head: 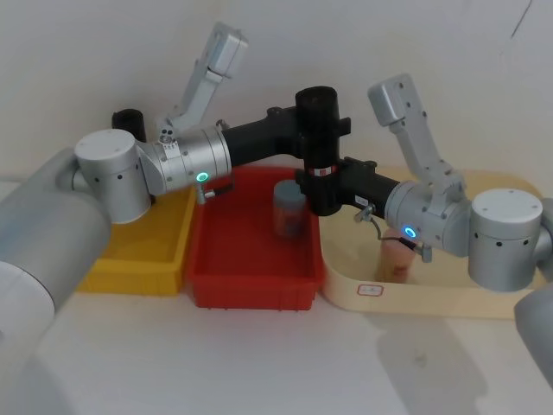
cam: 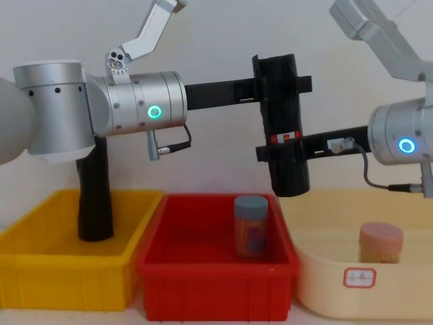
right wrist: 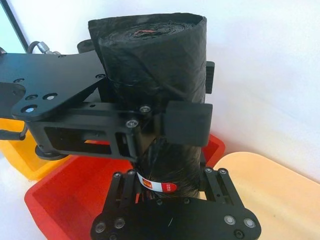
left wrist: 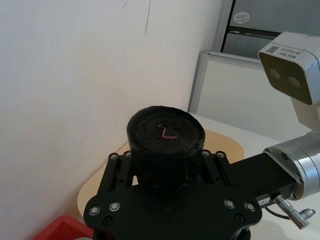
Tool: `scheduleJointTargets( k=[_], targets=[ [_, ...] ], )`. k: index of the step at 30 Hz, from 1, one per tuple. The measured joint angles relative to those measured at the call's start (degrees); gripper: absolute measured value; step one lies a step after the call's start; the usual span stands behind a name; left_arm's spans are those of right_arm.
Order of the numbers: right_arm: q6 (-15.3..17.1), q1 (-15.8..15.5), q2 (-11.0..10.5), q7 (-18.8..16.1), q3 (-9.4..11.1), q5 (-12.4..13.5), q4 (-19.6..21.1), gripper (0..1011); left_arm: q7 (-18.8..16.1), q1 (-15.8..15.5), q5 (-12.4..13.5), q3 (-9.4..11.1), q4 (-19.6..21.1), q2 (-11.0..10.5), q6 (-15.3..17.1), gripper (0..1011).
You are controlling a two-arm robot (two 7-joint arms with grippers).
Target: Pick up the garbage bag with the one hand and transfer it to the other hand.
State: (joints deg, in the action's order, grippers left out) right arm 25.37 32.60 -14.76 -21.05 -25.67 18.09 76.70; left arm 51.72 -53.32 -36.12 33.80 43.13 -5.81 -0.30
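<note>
The garbage bag (cam: pixel 281 112), a black roll with a red-and-white label band, stands upright in the air above the red bin. My left gripper (cam: pixel 284 87), on the green-ringed arm, is opening at its upper part. The right gripper (cam: pixel 284 149), on the blue-ringed arm, is closed around the lower part at the label band. From the head view the roll (head: pixel 318 112) sits between the left gripper (head: pixel 321 121) and the right gripper (head: pixel 327 183). The right wrist view has the label (right wrist: pixel 160 186) just above the right gripper (right wrist: pixel 167 192). The roll's top end (left wrist: pixel 166 131) faces the left wrist camera.
A yellow bin (cam: pixel 40 271) on the left holds a plain black roll (cam: pixel 95 196). The red bin (cam: pixel 216 291) in the middle holds a grey-lidded canister (cam: pixel 252 227). A cream tray (cam: pixel 406 298) on the right holds a pink-lidded jar (cam: pixel 381 242). A white wall stands close behind.
</note>
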Motion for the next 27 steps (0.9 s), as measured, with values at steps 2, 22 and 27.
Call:
scheduleJointTargets(
  k=[2, 22, 27],
  targets=[
    [0.0, 0.0, 0.0, -0.01, 0.0, 0.0, 0.0, 565, 0.0, 0.0, 0.0, 0.0, 0.0, 0.01, 0.0, 580],
    [1.13, -0.22, -0.61, 2.78, 1.09, -0.95, 1.33, 563, -0.01, 0.0, 0.02, 0.0, -0.01, 0.0, 0.0, 1001],
    [2.1, -0.56, -0.97, 5.04, 2.67, -1.38, 2.06, 563, -0.02, 0.01, 0.02, 0.0, -0.01, 0.0, 0.0, 1001]
  ],
)
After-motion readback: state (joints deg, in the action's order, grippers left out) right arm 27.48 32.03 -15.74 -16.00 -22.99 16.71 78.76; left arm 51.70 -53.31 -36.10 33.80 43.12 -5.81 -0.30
